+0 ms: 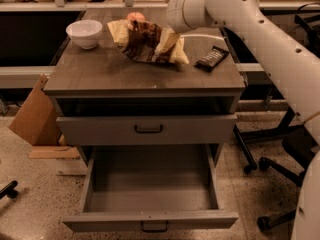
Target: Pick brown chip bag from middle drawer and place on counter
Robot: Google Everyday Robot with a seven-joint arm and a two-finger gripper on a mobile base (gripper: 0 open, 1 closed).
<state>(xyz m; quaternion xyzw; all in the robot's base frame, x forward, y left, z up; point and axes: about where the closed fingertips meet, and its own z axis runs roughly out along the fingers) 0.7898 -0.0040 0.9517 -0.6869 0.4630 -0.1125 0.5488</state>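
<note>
The brown chip bag [146, 41], dark brown with pale cream edges, lies crumpled on the counter [115, 71] near its back middle. My gripper [169, 25] is at the end of the white arm that reaches in from the right. It is right at the bag's upper right edge, and the bag and wrist partly hide it. The middle drawer [150, 186] is pulled fully out below, and its inside is bare. The handled drawer above it [148, 129] is closed.
A white bowl [84, 33] stands at the counter's back left. A small dark candy bar [211, 59] lies at the right. A reddish round thing [134, 17] shows behind the bag. A cardboard box [32, 116] leans left of the cabinet. Chair bases [277, 166] stand to the right.
</note>
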